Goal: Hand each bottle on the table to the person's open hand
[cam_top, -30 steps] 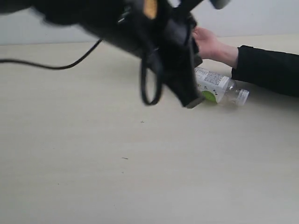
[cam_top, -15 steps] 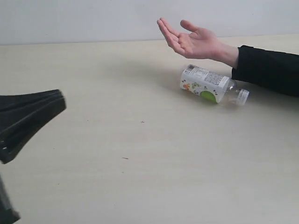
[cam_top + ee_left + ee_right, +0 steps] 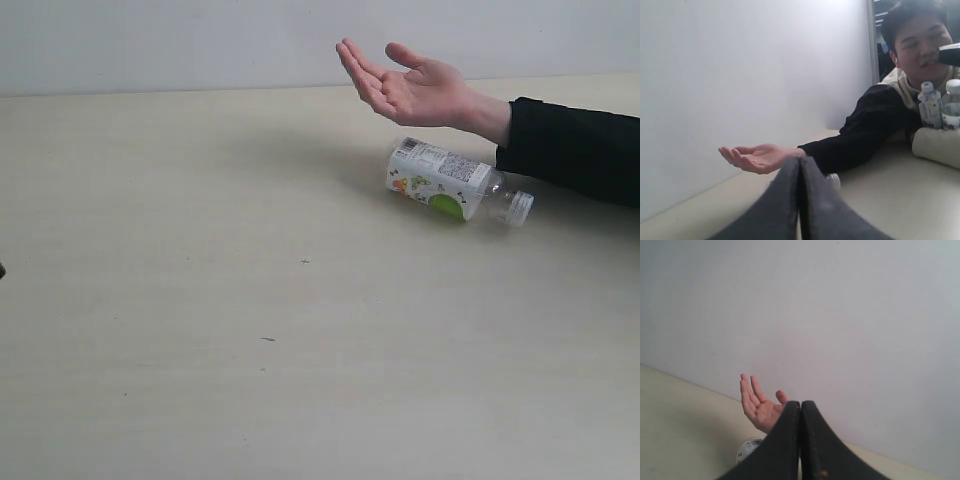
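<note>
Exterior view: bottle [image 3: 445,180] lies near open hand [image 3: 415,90]; left gripper [image 3: 800,162], right gripper [image 3: 800,407] pressed together.

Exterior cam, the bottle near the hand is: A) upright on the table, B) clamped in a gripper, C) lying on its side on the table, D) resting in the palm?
C: the bottle lies on its side on the table, cap end toward the black sleeve, and the hand is open and holds nothing.
</note>
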You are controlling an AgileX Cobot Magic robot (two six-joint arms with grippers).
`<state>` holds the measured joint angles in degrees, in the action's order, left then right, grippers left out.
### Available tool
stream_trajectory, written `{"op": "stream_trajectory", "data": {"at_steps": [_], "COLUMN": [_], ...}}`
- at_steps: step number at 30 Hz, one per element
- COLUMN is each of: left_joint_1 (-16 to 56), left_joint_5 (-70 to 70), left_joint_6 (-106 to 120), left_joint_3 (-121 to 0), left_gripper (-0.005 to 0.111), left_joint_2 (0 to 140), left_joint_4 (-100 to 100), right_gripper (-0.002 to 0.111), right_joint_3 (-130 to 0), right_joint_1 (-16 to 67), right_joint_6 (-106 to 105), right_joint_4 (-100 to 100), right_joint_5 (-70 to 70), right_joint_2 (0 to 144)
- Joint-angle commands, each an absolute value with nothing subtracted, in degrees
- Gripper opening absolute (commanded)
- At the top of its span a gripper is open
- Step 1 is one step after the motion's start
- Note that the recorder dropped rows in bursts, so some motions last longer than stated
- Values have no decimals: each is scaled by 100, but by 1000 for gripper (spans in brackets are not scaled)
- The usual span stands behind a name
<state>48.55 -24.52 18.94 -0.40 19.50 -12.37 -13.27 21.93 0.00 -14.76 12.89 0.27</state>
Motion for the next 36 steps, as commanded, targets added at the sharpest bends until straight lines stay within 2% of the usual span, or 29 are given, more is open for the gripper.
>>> {"op": "stream_trajectory", "data": {"at_steps": [1,9,30,36], "left_joint_1": [4857,4857,4857,4857], "left_joint_5": [-2472,-2430,-2429,-2429], "left_joint_6": [1579,1527,1583,3179], "left_joint_3": [0,0,0,0], "left_gripper": [0,0,0,0], "left_joint_2": [1904,1904,1904,1904], "left_joint_4": [-1003,-1863,-1862,-1819], "right_gripper": [0,0,0,0], "right_joint_3": [-1306,-1306,-1306,-1306], "right_joint_1": [2202,2202,2202,2202], "right_joint_6": [0,0,0,0], "right_joint_4": [-1458,-1458,-1458,-1458], "right_joint_5": [1256,1256,1256,1256], "right_joint_2": [0,0,0,0]}}
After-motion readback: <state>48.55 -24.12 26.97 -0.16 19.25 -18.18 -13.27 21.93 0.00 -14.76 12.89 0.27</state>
